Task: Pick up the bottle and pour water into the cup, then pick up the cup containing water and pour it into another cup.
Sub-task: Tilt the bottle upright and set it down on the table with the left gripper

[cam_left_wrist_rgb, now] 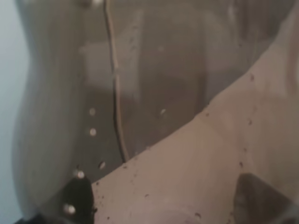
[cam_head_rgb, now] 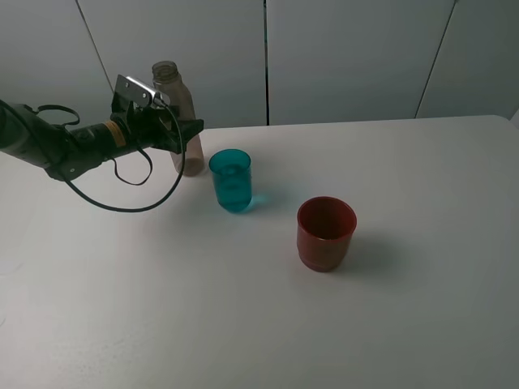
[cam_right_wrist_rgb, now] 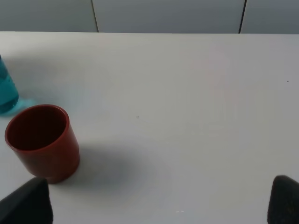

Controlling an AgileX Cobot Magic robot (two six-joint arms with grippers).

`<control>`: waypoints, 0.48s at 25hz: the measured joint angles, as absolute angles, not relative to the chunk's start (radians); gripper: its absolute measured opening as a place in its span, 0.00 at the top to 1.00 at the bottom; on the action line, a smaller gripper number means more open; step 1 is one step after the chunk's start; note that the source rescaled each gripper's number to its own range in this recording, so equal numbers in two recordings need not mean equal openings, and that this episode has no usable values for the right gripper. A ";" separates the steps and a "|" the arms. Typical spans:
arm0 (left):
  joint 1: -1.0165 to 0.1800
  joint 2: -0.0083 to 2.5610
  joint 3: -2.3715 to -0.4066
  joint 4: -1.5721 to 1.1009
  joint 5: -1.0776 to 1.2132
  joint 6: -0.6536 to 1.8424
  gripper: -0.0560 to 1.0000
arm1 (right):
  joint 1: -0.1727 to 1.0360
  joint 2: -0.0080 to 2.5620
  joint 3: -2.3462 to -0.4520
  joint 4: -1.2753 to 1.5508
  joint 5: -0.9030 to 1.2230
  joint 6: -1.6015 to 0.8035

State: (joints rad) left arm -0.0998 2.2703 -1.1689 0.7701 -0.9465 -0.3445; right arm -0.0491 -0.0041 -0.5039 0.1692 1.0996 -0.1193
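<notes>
The bottle (cam_head_rgb: 192,156), smoky grey-brown and capless, stands upright at the table's back left with only drops on its wall. My left gripper (cam_head_rgb: 186,131) reaches in from the left and is shut on the bottle's middle. In the left wrist view the bottle (cam_left_wrist_rgb: 163,93) fills the frame. The teal cup (cam_head_rgb: 232,181) stands just right of the bottle, and its edge (cam_right_wrist_rgb: 5,91) shows in the right wrist view. The dark red cup (cam_head_rgb: 326,233) (cam_right_wrist_rgb: 42,142) sits further right and nearer. My right gripper (cam_right_wrist_rgb: 154,205) is open, and only its dark fingertips (cam_right_wrist_rgb: 25,203) show.
The white table (cam_head_rgb: 405,308) stretches right and forward of the cups. A grey panelled wall (cam_head_rgb: 349,57) runs behind the table's far edge. The left arm's black cable (cam_head_rgb: 122,203) loops down onto the tabletop.
</notes>
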 joint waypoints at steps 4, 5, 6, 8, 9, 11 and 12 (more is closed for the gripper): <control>-0.100 2.270 -1.169 0.771 -0.936 -0.338 0.34 | -0.049 -0.004 -0.504 0.169 1.100 -0.119; -0.100 2.270 -1.169 0.771 -0.936 -0.338 0.17 | -0.049 -0.004 -0.504 0.169 1.100 -0.119; -0.100 2.270 -1.169 0.771 -0.934 -0.338 0.08 | -0.049 -0.004 -0.504 0.169 1.100 -0.119; -0.100 2.270 -1.169 0.771 -0.932 -0.338 0.03 | -0.049 -0.004 -0.504 0.169 1.100 -0.119; -0.100 2.270 -1.169 0.774 -0.932 -0.338 0.02 | -0.049 -0.004 -0.504 0.169 1.100 -0.119; -0.100 2.269 -1.169 0.791 -0.929 -0.340 0.02 | -0.049 -0.004 -0.504 0.169 1.100 -0.119; -0.100 2.265 -1.169 0.802 -0.922 -0.346 0.02 | -0.049 -0.004 -0.504 0.169 1.100 -0.119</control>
